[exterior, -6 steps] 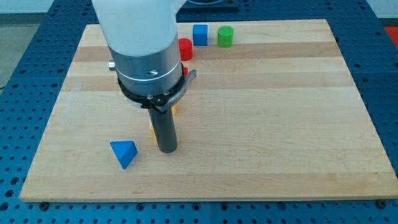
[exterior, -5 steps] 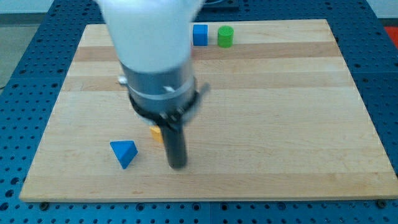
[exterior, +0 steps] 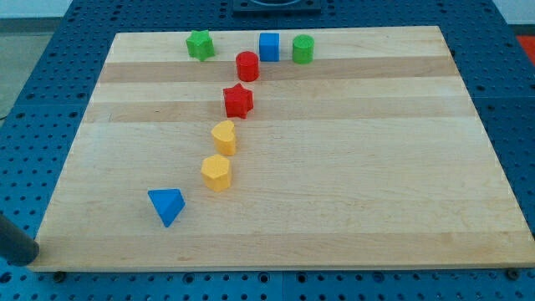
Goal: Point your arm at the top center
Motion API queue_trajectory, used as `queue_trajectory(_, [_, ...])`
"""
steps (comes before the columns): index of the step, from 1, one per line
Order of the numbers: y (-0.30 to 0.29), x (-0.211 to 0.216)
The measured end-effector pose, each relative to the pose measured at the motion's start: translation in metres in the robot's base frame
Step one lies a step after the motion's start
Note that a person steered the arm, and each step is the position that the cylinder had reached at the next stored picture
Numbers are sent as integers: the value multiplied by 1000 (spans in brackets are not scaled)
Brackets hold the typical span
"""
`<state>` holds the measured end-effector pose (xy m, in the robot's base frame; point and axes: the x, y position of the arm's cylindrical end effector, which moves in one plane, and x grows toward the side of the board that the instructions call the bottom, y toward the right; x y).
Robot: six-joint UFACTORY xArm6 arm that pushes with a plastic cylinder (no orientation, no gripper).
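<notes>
The arm is almost wholly out of frame. Only a dark rounded shape at the view's bottom-left corner shows, off the wooden table [exterior: 351,167], and it is probably the tool's tip [exterior: 18,248], though too little shows to be sure. It has no jaws and touches no block.

The target, the table's top centre, lies far up and to the view's right of that shape, a long diagonal across the board. That spot is crowded: a blue cube [exterior: 268,47] sits there, with a green cylinder [exterior: 303,49] just right of it, a red cylinder [exterior: 247,65] just below-left and a green star [exterior: 199,44] further left.

The direct line passes to the left of a blue triangular block [exterior: 166,206], a yellow hexagonal block [exterior: 216,173], a yellow heart-like block [exterior: 224,137] and a red star [exterior: 237,101]. The view's right half gives open room.
</notes>
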<state>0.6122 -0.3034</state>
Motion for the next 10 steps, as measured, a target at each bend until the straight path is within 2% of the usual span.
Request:
queue_trajectory(2, [66,-7])
queue_trajectory(4, [56,-39])
queue_trajectory(5, [70,-51])
queue_trajectory(9, [76,-52])
queue_trajectory(10, [108,-47])
